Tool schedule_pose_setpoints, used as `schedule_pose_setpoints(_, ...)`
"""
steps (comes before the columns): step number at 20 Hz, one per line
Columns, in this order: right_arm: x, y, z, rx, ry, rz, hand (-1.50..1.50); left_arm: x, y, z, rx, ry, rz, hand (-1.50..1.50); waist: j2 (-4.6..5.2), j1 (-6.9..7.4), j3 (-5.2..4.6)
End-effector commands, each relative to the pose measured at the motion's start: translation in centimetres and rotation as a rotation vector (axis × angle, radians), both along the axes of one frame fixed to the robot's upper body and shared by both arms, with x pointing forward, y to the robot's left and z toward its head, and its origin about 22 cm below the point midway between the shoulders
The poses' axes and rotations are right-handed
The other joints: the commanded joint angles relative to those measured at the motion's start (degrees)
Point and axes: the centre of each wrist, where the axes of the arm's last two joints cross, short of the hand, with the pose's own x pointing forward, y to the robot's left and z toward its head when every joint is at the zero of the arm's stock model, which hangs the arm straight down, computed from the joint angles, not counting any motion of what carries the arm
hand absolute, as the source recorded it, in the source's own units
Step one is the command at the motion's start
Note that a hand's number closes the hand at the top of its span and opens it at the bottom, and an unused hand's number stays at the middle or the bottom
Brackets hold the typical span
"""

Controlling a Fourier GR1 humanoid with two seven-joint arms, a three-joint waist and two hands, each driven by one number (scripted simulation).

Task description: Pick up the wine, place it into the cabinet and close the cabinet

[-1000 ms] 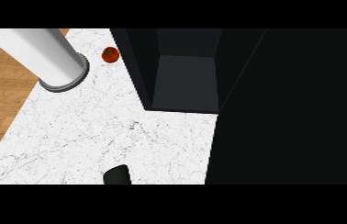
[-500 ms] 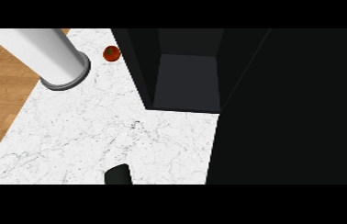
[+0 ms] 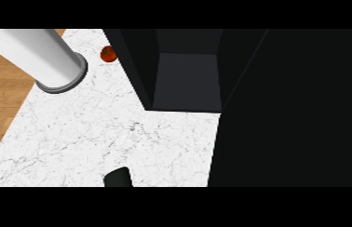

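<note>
The black cabinet (image 3: 186, 58) stands open at the upper middle and shows a bare grey inside (image 3: 189, 82). Its dark door or side (image 3: 282, 114) fills the whole right of the view. Only part of the wine bottle shows. At the lower edge a small dark rounded tip pokes up over the counter, apparently part of the wine bottle. My right hand is out of view.
A tall white cylinder with a grey base (image 3: 51, 63) stands on the white marble counter (image 3: 103, 133) at the upper left. A small red round thing (image 3: 108, 54) lies beside the cabinet's left wall. Wooden floor (image 3: 14, 91) shows past the counter's left edge.
</note>
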Motion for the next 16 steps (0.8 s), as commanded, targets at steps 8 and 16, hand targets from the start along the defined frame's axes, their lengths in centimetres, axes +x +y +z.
schedule_pose_setpoints(8,-2.6,0.7,2.9,0.011,-0.013,0.037,-1.50,-7.0,0.2,-3.2,0.062,0.092,-0.062,-1.50,0.85,-1.84,-0.07)
schedule_pose_setpoints(16,-3.0,-0.2,3.6,-0.003,-0.013,0.063,-1.50,-3.7,0.8,-2.9,0.093,0.087,0.021,-1.50,1.06,-2.56,0.07)
